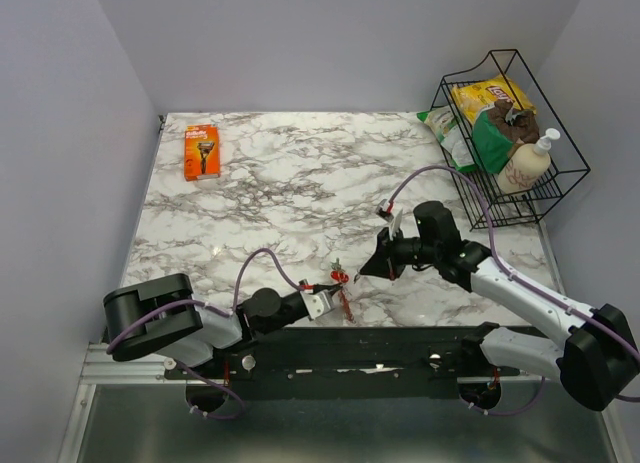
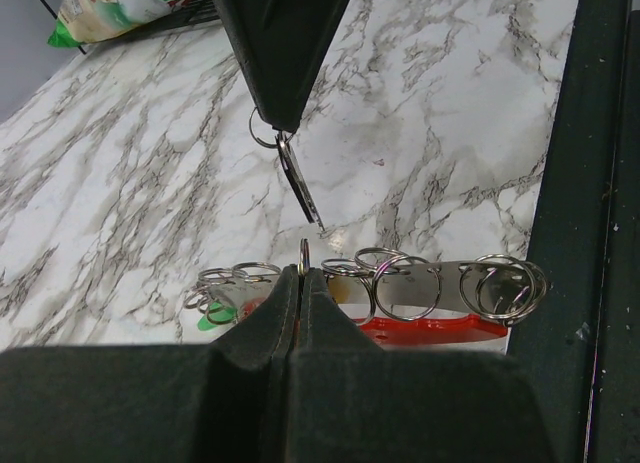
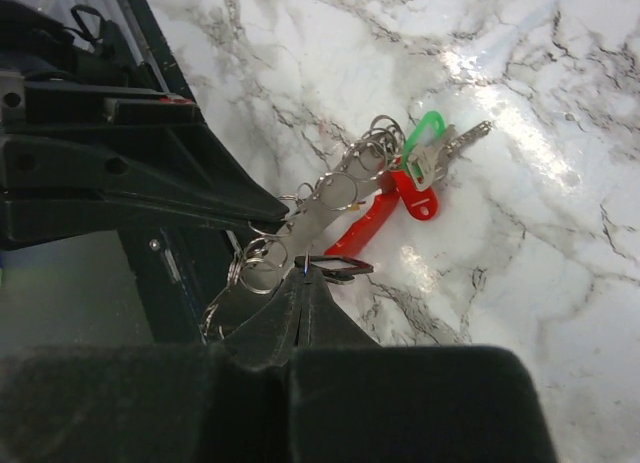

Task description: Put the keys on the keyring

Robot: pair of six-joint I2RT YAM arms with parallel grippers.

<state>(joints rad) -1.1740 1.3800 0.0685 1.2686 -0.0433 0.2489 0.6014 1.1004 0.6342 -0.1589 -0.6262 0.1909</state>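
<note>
Keys (image 3: 392, 179): bunch of silvery keys on a string of linked split rings, with a red curved tag (image 3: 366, 219) and a green head (image 3: 425, 132). Position: low over the marble table (image 1: 300, 183) by its near edge, a little left of centre. Whether the bunch rests on the surface cannot be told.

Left gripper (image 2: 302, 278): fingers pressed together, pinching one ring of the bunch, with the other rings fanning out to both sides of the tips.

Keyring (image 3: 336, 268): thin black oblong loop, near the keys but apart from them, towards the right arm. From the left wrist camera it hangs edge-on and tilted above the marble.

Right gripper (image 3: 305, 283): fingers closed tight, nipping one end of the keyring, tips facing the left gripper across a short gap.

Other items: orange razor pack (image 1: 202, 151) flat at the far left of the table. Black wire basket (image 1: 565, 173) at the far right, holding snack bags and a pump bottle (image 1: 528, 163).
</note>
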